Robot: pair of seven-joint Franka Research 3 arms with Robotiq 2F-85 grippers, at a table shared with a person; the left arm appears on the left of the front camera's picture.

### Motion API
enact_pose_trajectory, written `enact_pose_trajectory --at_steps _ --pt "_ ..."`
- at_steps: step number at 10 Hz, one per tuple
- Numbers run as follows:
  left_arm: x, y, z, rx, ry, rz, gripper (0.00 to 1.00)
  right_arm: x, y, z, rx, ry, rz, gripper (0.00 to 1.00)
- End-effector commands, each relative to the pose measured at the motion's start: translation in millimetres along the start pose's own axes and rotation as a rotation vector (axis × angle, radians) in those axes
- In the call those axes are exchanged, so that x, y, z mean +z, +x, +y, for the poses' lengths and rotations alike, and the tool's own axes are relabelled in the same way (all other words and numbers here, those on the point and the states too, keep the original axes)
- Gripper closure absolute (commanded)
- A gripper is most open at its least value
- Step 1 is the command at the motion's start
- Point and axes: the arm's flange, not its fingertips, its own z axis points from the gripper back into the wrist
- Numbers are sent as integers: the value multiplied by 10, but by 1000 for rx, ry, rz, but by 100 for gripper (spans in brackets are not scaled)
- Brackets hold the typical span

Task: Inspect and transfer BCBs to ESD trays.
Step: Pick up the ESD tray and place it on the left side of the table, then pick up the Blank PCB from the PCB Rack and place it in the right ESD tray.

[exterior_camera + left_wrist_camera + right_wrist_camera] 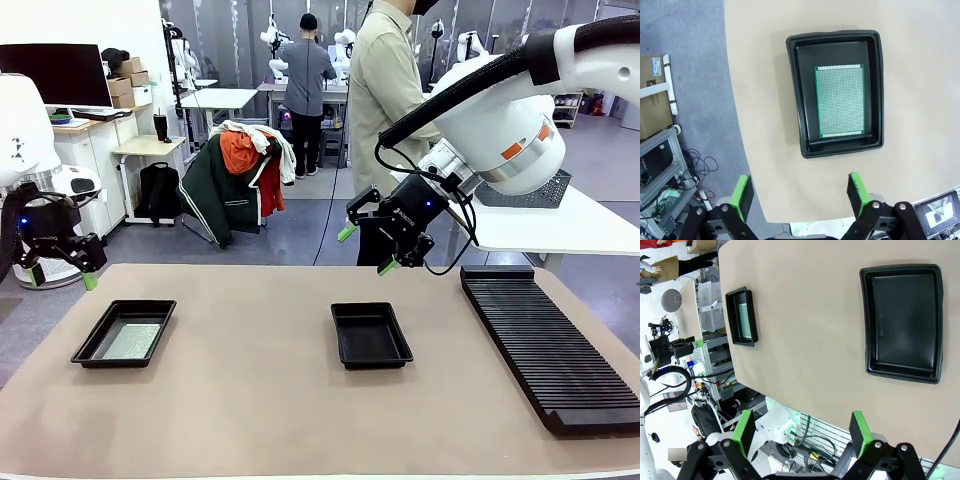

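Front and wrist views of a shared work table. We are looking across the tan table top at a person in a pale shirt who is standing at the far side, behind the right arm.

The left gripper is hovering off the table's left far corner, raised above the surface. Its green fingertips are standing wide apart, and we are seeing nothing between them. In the left wrist view the gripper is pointing down at the left tray, which is lying well clear of the fingers.

The circuit board is lying flat on the floor of this black tray, lengthwise with it. It is leaving a bare strip of floor along one long side and at one short end. Its green face is showing a fine pale dotted pattern.

The right gripper is hanging in the air above the table's far edge, just beyond the middle tray. Its jaws are also spread wide and are holding nothing. This second tray is sitting near the centre of the table, well apart from the first. In the right wrist view we are finding its floor bare. The same view is showing the left tray farther off, with the board in it.

A long black ribbed rack is lying along the table's right side, apart from both trays.
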Motion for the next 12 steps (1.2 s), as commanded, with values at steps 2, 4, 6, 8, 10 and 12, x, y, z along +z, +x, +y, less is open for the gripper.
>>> enact_pose_trajectory --at_steps 2,4,6,8,10,12 --pt "-27 -4 8 -6 -6 -7 0 -1 24 13 1 -18 -1 0" --pt "-27 -4 8 -6 -6 -7 0 -1 24 13 1 -18 -1 0" --pt "-27 -4 8 -6 -6 -7 0 -1 24 13 1 -18 -1 0" --pt "-27 -4 8 -6 -6 -7 0 -1 24 13 1 -18 -1 0" --pt "-27 -4 8 -6 -6 -7 0 -1 24 13 1 -18 -1 0" --pt "-27 -4 8 -6 -6 -7 0 -1 24 13 1 -18 -1 0"
